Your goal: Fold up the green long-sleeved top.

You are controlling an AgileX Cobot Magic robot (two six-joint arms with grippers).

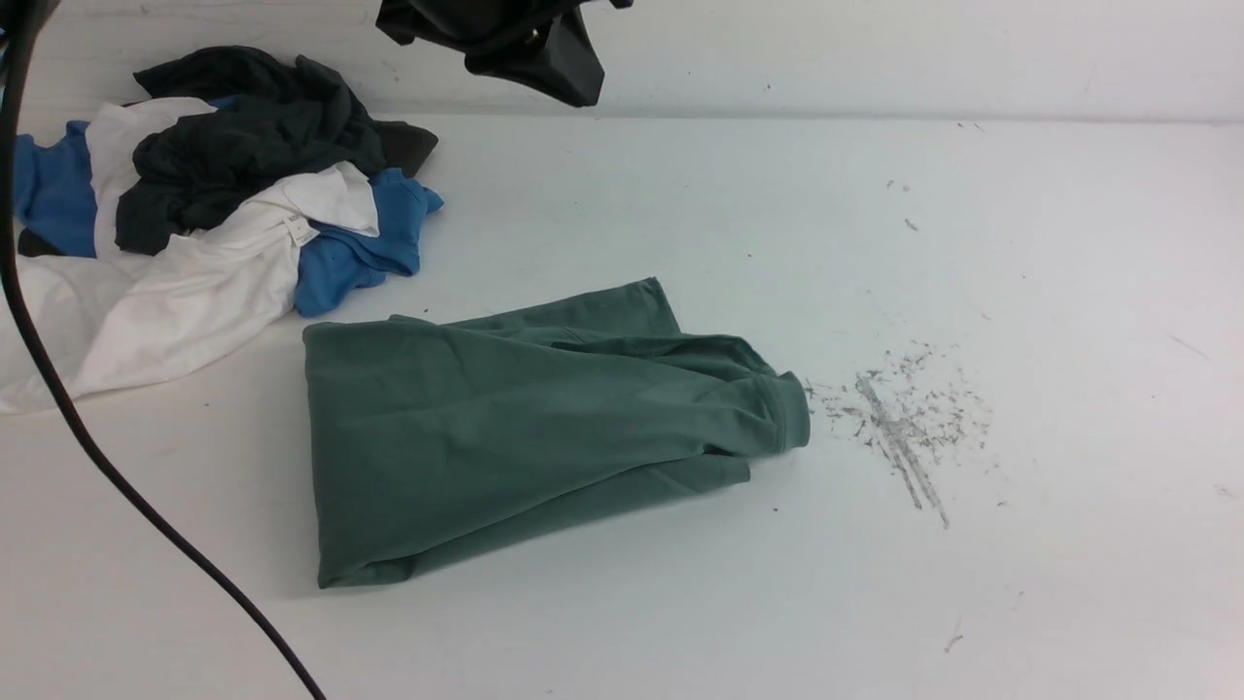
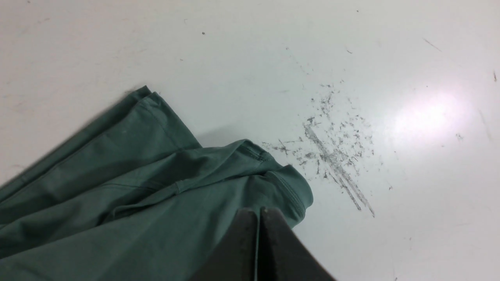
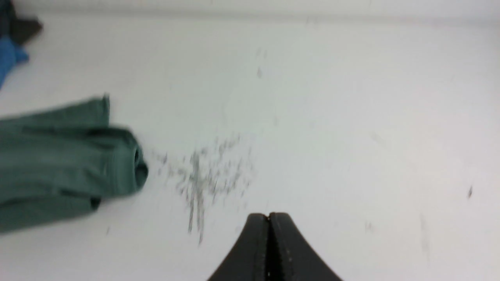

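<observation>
The green long-sleeved top (image 1: 505, 428) lies folded into a rough rectangle in the middle of the white table (image 1: 972, 243), with a cuffed sleeve end at its right edge. Its neck label and chest print are hidden. In the left wrist view my left gripper (image 2: 259, 210) is shut and empty, held above the top (image 2: 117, 203) near the cuff. In the right wrist view my right gripper (image 3: 268, 214) is shut and empty above bare table, to the right of the top (image 3: 58, 164). Only my left gripper's fingertips show in the front view.
A pile of dark charcoal, blue and white garments (image 1: 194, 214) lies at the back left. Grey scuff marks (image 1: 904, 418) are right of the top. A black cable (image 1: 97, 457) crosses the left foreground. A dark arm part (image 1: 505, 39) hangs at the top edge.
</observation>
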